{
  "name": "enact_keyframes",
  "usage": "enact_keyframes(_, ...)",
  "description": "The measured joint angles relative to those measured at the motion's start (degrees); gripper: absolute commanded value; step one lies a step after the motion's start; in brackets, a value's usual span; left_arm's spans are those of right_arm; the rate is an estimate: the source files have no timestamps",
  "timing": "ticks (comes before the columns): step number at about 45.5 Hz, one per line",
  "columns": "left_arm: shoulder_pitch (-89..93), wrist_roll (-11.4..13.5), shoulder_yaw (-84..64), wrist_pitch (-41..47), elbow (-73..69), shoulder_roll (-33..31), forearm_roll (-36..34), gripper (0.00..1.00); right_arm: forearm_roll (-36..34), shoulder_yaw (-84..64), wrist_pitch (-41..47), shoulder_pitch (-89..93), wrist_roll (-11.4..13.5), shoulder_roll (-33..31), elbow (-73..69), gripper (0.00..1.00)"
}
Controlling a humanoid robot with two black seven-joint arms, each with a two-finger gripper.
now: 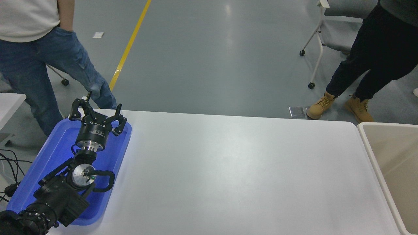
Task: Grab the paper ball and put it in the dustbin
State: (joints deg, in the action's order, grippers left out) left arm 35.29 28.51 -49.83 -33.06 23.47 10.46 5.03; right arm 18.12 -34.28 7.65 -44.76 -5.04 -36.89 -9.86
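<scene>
The dustbin (369, 143), a large beige bin with a pale cream rim, stands at the table's right edge; only its left part shows. The paper ball is not in view. My left gripper (97, 112) is open and empty, held over the far end of the blue tray (49, 153) at the lower left. The right arm is out of view.
The white table (235, 169) spans the middle. A person in blue jeans (42, 65) stands at the far left behind the tray. Another person in dark trousers and tan boots (359, 65) stands at the far right by a wheeled chair (321, 36). Cables (8, 166) hang off the left edge.
</scene>
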Motion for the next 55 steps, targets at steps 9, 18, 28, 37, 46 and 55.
enact_keyframes(9, 0.0, 0.0, 0.0, 0.0, 0.0, 0.0, 0.0, 1.00, -0.3, 0.6, -0.6, 0.5, 0.0, 0.1, 0.1, 1.00)
enact_keyframes(18, 0.0, 0.0, 0.0, 0.0, 0.0, 0.0, 0.0, 1.00, -0.5, 1.4, -0.4, -1.2, 0.0, 0.3, 0.0, 1.00)
enact_keyframes(28, 0.0, 0.0, 0.0, 0.0, 0.0, 0.0, 0.0, 1.00, -0.5, 7.3, -0.3, -5.7, -0.2, 0.5, -0.5, 1.00)
enact_keyframes(37, 0.0, 0.0, 0.0, 0.0, 0.0, 0.0, 0.0, 1.00, -0.5, 18.8, -0.4, -11.2, -0.4, 1.3, -0.7, 1.00)
enact_keyframes(46, 0.0, 0.0, 0.0, 0.0, 0.0, 0.0, 0.0, 1.00, -0.5, 35.9, -0.3, -13.8, -0.6, 2.0, -2.4, 1.00)
enact_keyframes(55, 0.0, 0.0, 0.0, 0.0, 0.0, 0.0, 0.0, 1.00, -0.5, 52.7, -0.2, -13.3, -0.7, 1.9, -8.2, 1.00)
